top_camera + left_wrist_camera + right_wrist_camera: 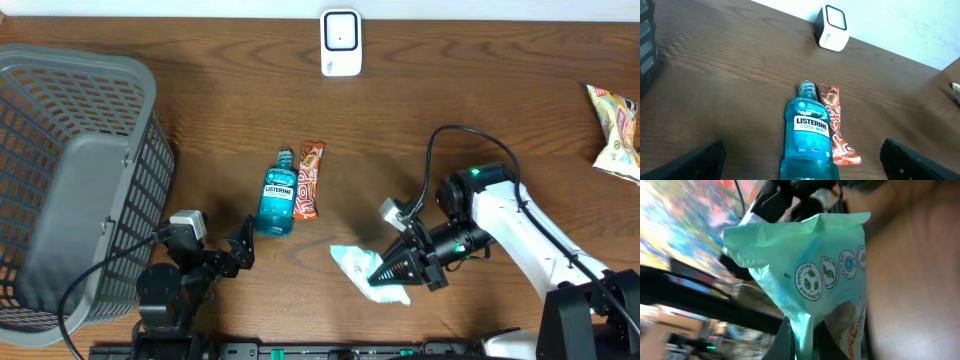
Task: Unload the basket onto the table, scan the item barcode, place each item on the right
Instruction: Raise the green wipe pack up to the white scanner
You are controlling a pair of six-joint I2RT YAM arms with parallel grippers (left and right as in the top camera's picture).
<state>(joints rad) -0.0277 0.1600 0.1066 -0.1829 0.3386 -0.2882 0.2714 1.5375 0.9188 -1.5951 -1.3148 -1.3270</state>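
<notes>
Risk of thin green packet (368, 272), pinched only at its edge by right gripper (388, 270), slipping or sagging before reaching scanner (340, 42); left gripper (243, 250) spread, idle.

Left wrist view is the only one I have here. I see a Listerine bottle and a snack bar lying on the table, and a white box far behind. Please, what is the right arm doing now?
Observer: The right gripper is shut on a pale green packet, pinching it at one edge.
Operator: Is this packet near my bottle?
Observer: No, it is apart from the Listerine bottle, to the right of it in the overhead view, beyond the snack bar.
Operator: And on my left side, is there something?
Observer: Yes, a grey basket stands there, left of the left gripper, whose fingers are open.
</notes>
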